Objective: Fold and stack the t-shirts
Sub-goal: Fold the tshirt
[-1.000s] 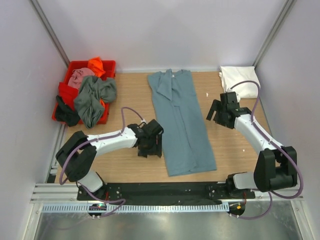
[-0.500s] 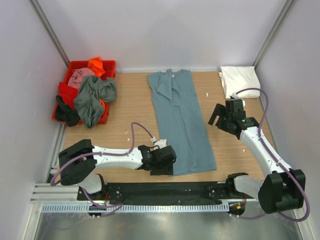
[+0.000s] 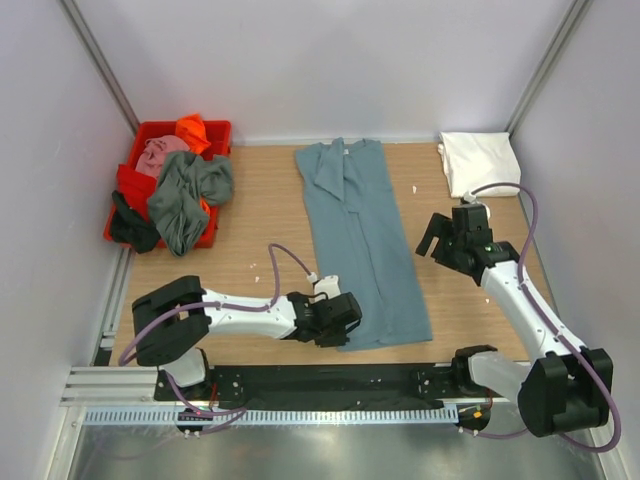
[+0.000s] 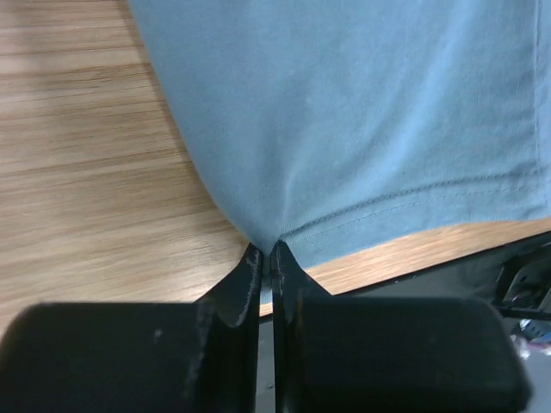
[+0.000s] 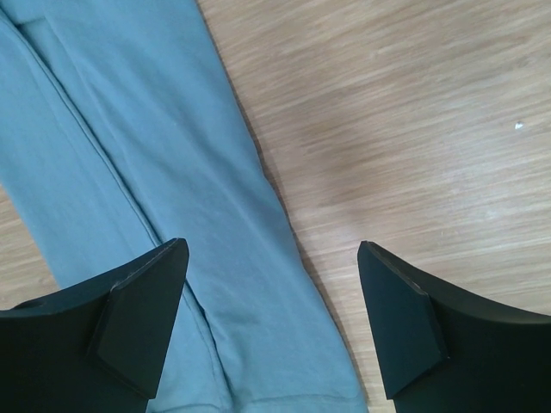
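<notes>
Wooden table (image 3: 250,200) under everything. At its centre, dusty teal-blue t-shirt (image 3: 360,240), folded into a long narrow strip; runs from 12 o'clock, collar end, down to 6 o'clock, hem end, flat on the wood. At 10 o'clock, red plastic tub (image 3: 212,128), heaped with crumpled t-shirts: grey-green t-shirt (image 3: 185,195) draped over the near rim, pink t-shirt (image 3: 160,152) and orange t-shirt (image 3: 192,128) behind. At 1 o'clock, white t-shirt (image 3: 480,160), folded, against the far right corner. Left gripper (image 4: 266,254) low at 6 o'clock, pressed together, pinching the teal hem's left corner. Right gripper (image 5: 271,248) at 3 o'clock, spread wide, holding nothing, over the teal strip's right edge.
</notes>
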`<state>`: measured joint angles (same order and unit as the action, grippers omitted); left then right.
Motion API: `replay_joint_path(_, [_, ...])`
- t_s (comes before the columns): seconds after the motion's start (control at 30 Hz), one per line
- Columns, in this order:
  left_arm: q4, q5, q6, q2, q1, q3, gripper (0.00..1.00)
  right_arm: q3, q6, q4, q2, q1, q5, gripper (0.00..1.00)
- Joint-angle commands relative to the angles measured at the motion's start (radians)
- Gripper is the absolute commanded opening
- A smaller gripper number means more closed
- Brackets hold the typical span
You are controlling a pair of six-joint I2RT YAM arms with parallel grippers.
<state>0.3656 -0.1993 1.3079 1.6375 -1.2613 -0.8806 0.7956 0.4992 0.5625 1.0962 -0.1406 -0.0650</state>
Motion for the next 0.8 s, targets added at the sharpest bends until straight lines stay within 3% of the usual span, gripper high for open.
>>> replay_joint_path(0.0, [0.036,-0.086,0.004,-0.013,-0.003,0.000,0.00,-0.045,0.013,0.000,-0.057,-0.011,0.039,0.86])
replay_joint_path(0.17, [0.202,-0.211,0.050,-0.224,0.000,0.063,0.00,-0.137,0.182,0.008,-0.147,-0.128,0.085,0.86])
replay_joint_path(0.3, [0.329,-0.264,0.088,-0.353,0.000,0.121,0.00,-0.189,0.330,0.077,-0.176,-0.472,-0.095,0.86])
replay_joint_path(0.4, [0.332,-0.253,0.128,-0.416,-0.001,0.196,0.00,-0.264,0.453,0.111,-0.234,-0.633,-0.130,0.86])
replay_joint_path(0.57, [0.268,-0.212,0.162,-0.413,0.000,0.276,0.00,-0.375,0.620,0.192,-0.416,-0.761,-0.154,0.79])
replay_joint_path(0.77, [0.239,-0.209,0.154,-0.397,0.000,0.282,0.00,-0.441,0.702,0.194,-0.481,-0.835,-0.082,0.65])
